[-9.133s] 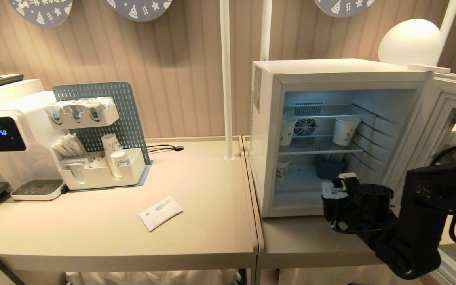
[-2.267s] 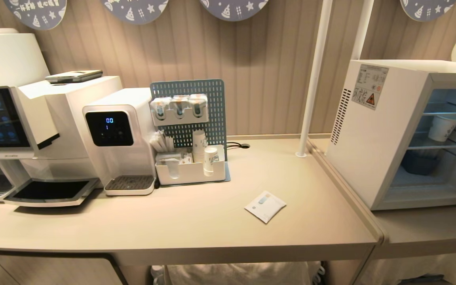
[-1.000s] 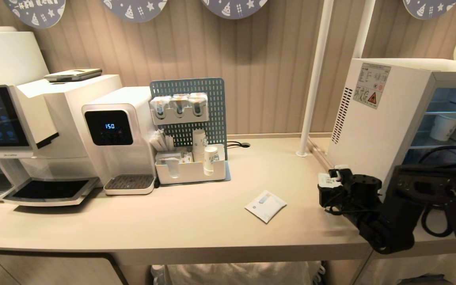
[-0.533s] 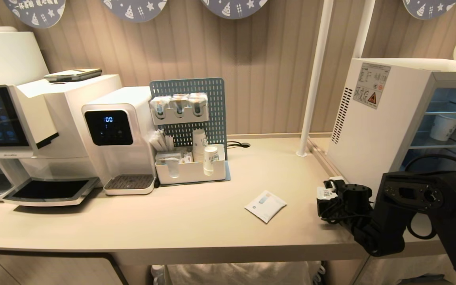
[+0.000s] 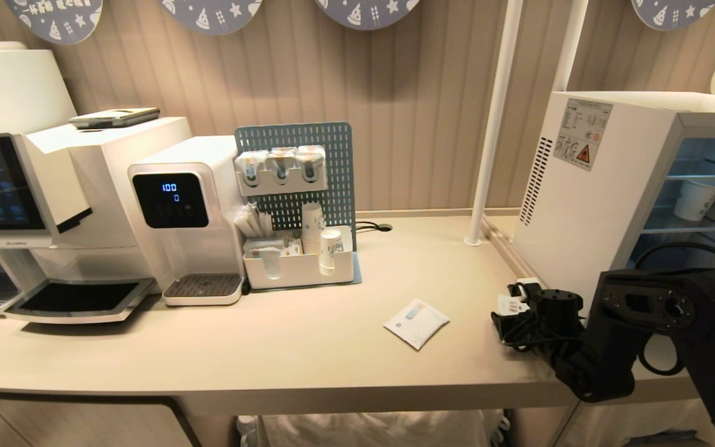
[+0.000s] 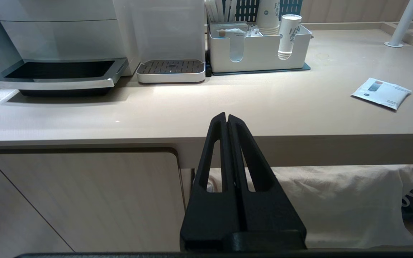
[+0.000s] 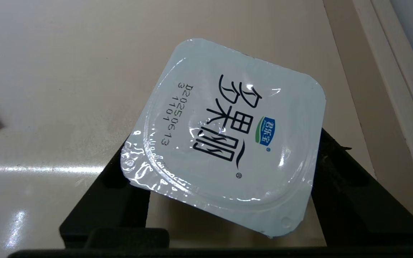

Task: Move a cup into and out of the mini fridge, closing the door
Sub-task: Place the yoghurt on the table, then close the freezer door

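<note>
Two black robot hands are showing. Low over the beige tabletop (image 5: 308,347), the right hand (image 5: 509,310) is straddling the small white plastic cup with printed foil lid (image 7: 224,143), just beside the open white-grey mini fridge (image 5: 587,198); whether it is gripping is unclear. A white sachet (image 5: 416,323) is lying nearby. Only the left wrist view is showing the left hand (image 6: 227,120), pressed closed below the tabletop edge.

Head view: high, looking down at the counter (image 5: 283,347)
Left wrist view: low, level with the counter edge
Right wrist view: close above the cup (image 7: 228,136)
Shared: sachet (image 5: 416,323), counter
</note>
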Controlling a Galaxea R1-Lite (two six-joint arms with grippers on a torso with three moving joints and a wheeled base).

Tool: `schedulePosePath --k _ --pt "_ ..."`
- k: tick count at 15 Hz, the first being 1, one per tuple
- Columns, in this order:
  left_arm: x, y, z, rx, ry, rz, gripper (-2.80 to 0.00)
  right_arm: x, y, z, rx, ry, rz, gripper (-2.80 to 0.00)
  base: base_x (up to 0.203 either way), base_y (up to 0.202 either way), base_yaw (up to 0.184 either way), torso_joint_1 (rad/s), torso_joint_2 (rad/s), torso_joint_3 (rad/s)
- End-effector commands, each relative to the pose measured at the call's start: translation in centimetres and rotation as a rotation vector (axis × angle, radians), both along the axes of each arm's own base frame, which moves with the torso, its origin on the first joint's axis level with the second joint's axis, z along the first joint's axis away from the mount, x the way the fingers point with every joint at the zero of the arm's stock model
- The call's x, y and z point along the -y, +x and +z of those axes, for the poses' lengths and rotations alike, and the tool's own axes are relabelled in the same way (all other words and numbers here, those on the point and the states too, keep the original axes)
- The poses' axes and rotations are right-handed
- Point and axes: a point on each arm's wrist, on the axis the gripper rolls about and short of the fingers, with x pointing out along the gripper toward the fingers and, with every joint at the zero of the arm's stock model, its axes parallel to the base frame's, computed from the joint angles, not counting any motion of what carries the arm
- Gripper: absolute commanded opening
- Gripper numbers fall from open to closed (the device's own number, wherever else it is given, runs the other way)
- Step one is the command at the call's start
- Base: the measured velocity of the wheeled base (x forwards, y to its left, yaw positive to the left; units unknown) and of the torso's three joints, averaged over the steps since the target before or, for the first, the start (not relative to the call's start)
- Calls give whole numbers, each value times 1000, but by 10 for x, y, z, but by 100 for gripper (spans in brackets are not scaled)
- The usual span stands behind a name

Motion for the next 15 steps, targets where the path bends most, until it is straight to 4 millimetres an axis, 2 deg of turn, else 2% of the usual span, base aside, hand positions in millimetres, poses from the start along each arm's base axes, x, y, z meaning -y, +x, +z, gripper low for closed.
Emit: schedulePosePath --k 1,3,5,7,9,10,12,15 --pt "0 0 0 -2 0 0 -280 0 -1 4 20 1 1 0 0 0 0 0 0 0" --pt "0 0 0 -2 0 0 -280 2 -15 7 10 -2 1 0 0 0 0 0 0 0" --pt "0 0 0 -1 0 0 -280 4 -40 24 11 -1 5 0 0 0 0 0 0 0" --pt "0 0 0 -2 0 0 -280 7 -68 55 51 6 11 0 0 0 0 0 0 0" --pt "0 0 0 -1 0 0 -280 9 -97 95 118 15 16 0 0 0 0 0 0 0" --pt "0 0 0 -1 0 0 -280 11 -113 117 166 21 17 -280 0 0 0 0 0 0" --pt "0 0 0 -1 0 0 -280 14 -150 156 263 31 20 -280 0 0 0 0 0 0" --pt "0 0 0 -2 0 0 -280 19 -215 219 499 25 10 -280 0 0 0 0 0 0"
